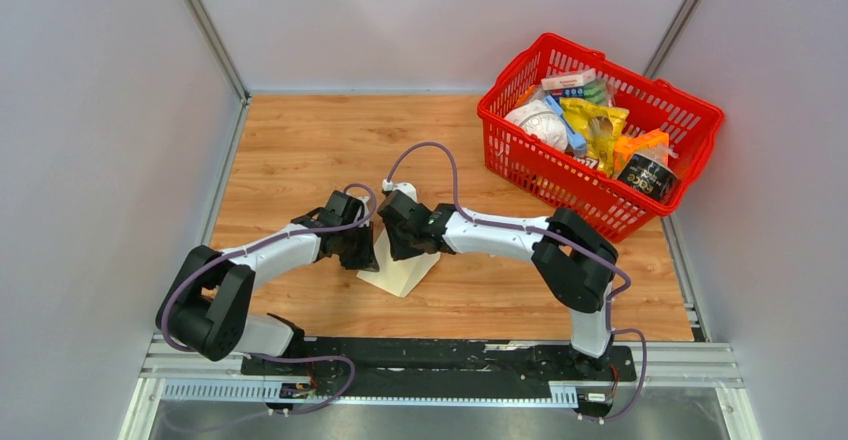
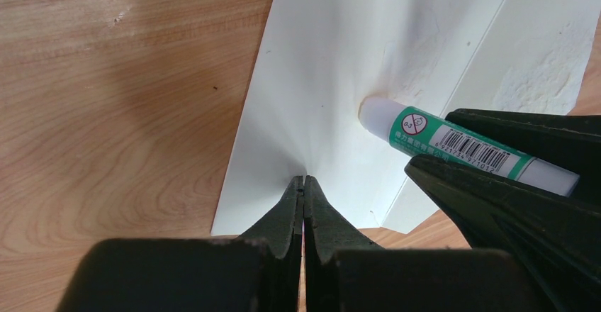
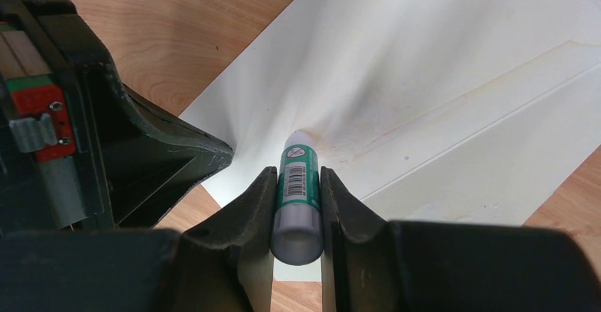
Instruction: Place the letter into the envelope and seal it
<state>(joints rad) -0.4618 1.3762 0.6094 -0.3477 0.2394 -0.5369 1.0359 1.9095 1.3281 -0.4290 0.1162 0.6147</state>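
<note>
Cream paper envelope (image 1: 400,272), light, limp and crease-prone so best held by an edge, is lying on the table (image 1: 300,140) while the left gripper (image 2: 303,184) is pinching its 9 o'clock edge and the right gripper (image 3: 298,175), at 12 o'clock, is clamping a glue stick (image 2: 453,145) against it.

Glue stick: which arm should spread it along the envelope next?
Right. The right gripper is shut on the glue stick, tip touching the envelope; the left gripper is shut, its tips pressing the envelope.

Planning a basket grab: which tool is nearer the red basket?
Right. The right tool, gripping a glue stick, is left of the basket; the left tool, pinching the envelope, sits farther left.
</note>
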